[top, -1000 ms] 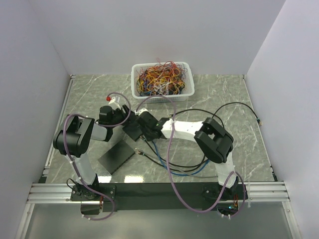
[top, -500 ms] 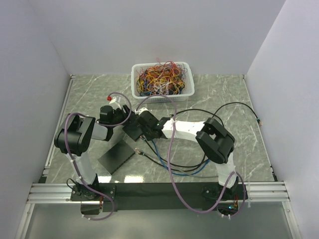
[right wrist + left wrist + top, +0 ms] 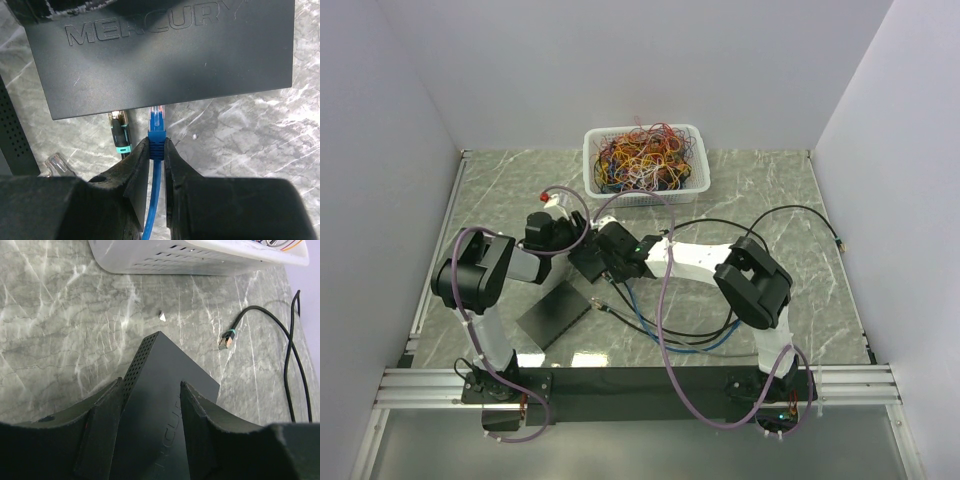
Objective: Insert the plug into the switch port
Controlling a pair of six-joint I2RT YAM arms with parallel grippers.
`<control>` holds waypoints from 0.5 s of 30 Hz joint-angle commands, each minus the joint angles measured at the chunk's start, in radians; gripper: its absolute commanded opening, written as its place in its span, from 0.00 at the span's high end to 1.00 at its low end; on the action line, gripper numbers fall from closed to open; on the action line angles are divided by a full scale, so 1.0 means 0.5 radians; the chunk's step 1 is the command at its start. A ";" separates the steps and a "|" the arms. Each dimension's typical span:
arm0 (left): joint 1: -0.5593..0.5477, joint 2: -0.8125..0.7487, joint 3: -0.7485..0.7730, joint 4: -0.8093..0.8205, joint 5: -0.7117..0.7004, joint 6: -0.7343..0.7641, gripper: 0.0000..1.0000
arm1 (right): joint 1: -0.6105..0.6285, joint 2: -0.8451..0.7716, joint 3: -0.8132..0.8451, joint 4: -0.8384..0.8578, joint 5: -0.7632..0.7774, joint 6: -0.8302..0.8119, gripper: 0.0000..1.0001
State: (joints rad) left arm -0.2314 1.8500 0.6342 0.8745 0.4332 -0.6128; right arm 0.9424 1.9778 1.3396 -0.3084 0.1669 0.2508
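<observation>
My right gripper (image 3: 156, 146) pinches the blue plug (image 3: 156, 131), its axis pointing straight at the Mercury switch (image 3: 165, 55) edge just ahead. My left gripper (image 3: 151, 386) is part open at the Mercury switch.

Switch (image 3: 160, 55) port faces hidden; basket (image 3: 165, 260) cropped.

Flat black plastic switch box (image 3: 160, 55), MERCURY embossed on top. Clear-tipped blue cable plug (image 3: 156, 125) pointing straight at the box's near edge, tip touching it, seemingly not fully seated in a port.
</observation>
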 commanded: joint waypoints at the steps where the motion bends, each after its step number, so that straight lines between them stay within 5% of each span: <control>1: -0.071 0.018 -0.007 -0.010 0.082 0.020 0.46 | -0.010 -0.105 0.039 0.230 0.025 0.032 1.00; 15: -0.105 0.006 -0.127 0.006 0.109 -0.014 0.47 | -0.013 -0.222 -0.274 0.614 0.086 0.057 1.00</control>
State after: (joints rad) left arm -0.2394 1.8500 0.6033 0.9253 0.4168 -0.6125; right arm 0.9424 1.9385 1.2221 -0.1650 0.1730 0.2684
